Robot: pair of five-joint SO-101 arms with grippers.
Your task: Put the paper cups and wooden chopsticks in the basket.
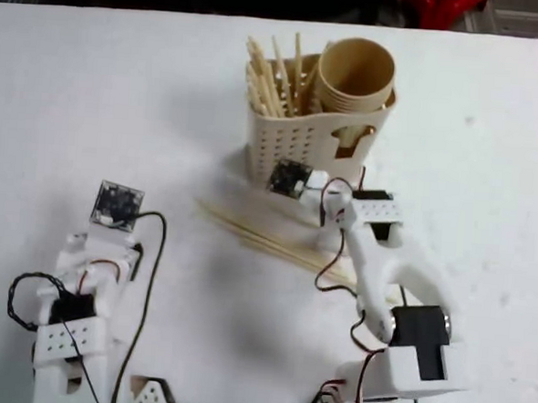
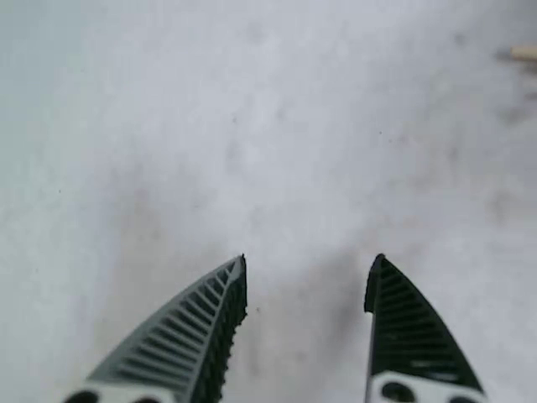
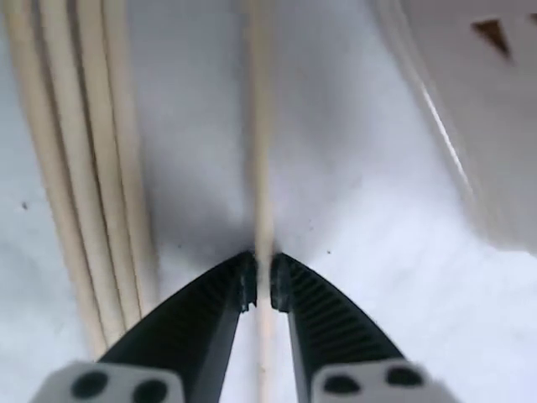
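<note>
The white perforated basket (image 1: 314,145) stands at the table's far middle. It holds stacked paper cups (image 1: 354,74) and several upright wooden chopsticks (image 1: 272,78). More chopsticks (image 1: 267,238) lie on the table in front of it. My right gripper (image 3: 263,273) is down at the table, shut on a single chopstick (image 3: 260,126) that lies apart from a bundle of several others (image 3: 75,168). The basket wall (image 3: 478,109) is close beside it. My left gripper (image 2: 306,269) hangs open over bare table, with nothing between its fingers.
The left arm (image 1: 91,273) sits at the near left, away from the basket. A chopstick tip (image 2: 524,53) shows at the edge of the left wrist view. The right arm (image 1: 384,263) stretches from the near edge to the basket's front.
</note>
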